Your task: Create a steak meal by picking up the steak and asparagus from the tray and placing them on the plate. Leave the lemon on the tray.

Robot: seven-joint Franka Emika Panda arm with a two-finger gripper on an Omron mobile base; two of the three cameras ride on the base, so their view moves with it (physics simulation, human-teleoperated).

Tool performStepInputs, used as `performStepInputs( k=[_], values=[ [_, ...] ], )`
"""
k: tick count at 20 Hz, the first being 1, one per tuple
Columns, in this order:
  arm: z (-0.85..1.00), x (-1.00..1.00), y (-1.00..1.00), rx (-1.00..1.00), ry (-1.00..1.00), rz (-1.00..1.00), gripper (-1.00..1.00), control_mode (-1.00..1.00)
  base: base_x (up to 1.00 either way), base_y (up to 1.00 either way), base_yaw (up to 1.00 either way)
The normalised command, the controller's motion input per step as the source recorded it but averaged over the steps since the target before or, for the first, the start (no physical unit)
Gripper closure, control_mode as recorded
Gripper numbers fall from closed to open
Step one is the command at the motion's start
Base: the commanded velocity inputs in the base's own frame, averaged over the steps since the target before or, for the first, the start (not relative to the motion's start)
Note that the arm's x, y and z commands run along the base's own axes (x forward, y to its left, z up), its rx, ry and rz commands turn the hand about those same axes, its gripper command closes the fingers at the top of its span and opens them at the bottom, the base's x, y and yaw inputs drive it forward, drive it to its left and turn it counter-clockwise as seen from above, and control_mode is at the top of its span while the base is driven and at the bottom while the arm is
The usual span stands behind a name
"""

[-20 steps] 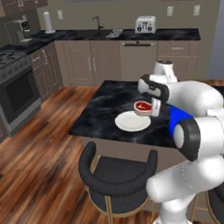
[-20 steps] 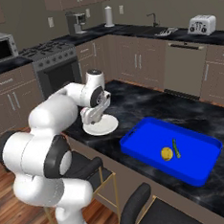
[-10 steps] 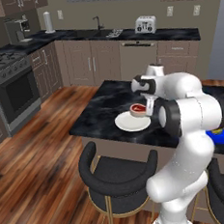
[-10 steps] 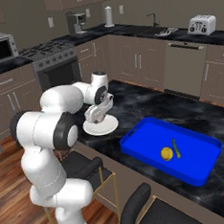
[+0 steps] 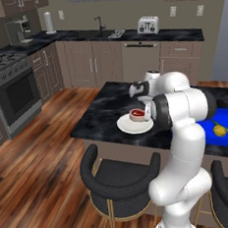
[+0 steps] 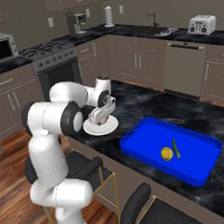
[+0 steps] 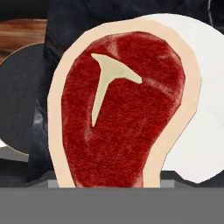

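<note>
Broadly, the dark marbled island counter (image 5: 99, 118) carries everything you need to watch. The white arm (image 5: 181, 104) has folded tighter over the last second, and its elbow has drawn in towards the plate in the left base view. It now hides less of the blue tray (image 6: 136, 148) from that side.

In the right base view the tray sits close beside the white plate (image 6: 92, 130), towards the counter's other end. It has not shifted.

The plate (image 5: 129, 129) lies near the counter's front edge, below the gripper (image 6: 103, 118).

The steak (image 5: 136, 115) has travelled with the gripper from near the plate's far edge to over its middle, and it has come lower. In the hand view the steak (image 7: 122, 118) stands close before the camera, with the plate's white behind and to its right. The fingers are hidden behind the meat, but they read as clamped on it, jaws held wide around the slab. You cannot tell whether it already touches the plate.

The lemon (image 6: 166, 153) and the asparagus (image 6: 175, 147) lie side by side on the tray, where they were.

Judged from this, the first delivery is all but done. You should expect the release next, then a return to the tray for the asparagus, with care not to nudge the lemon just beside it.
</note>
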Motion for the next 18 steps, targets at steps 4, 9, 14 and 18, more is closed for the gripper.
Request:
performStepInputs(
  k=[4, 9, 14, 18],
  values=[
    [-0.31, 0.32, 0.00, 0.00, 0.00, 0.00, 1.00, -1.00, 0.00, 0.00, 0.00],
    [-0.30, 0.25, 0.00, 0.00, 0.00, 0.00, 1.00, -1.00, 0.00, 0.00, 0.00],
    [-0.18, 0.23, 0.00, 0.00, 0.00, 0.00, 1.00, -1.00, 0.00, 0.00, 0.00],
    [-0.03, 0.22, 0.00, 0.00, -0.01, 0.00, -1.00, -1.00, 0.00, 0.00, 0.00]
  ],
)
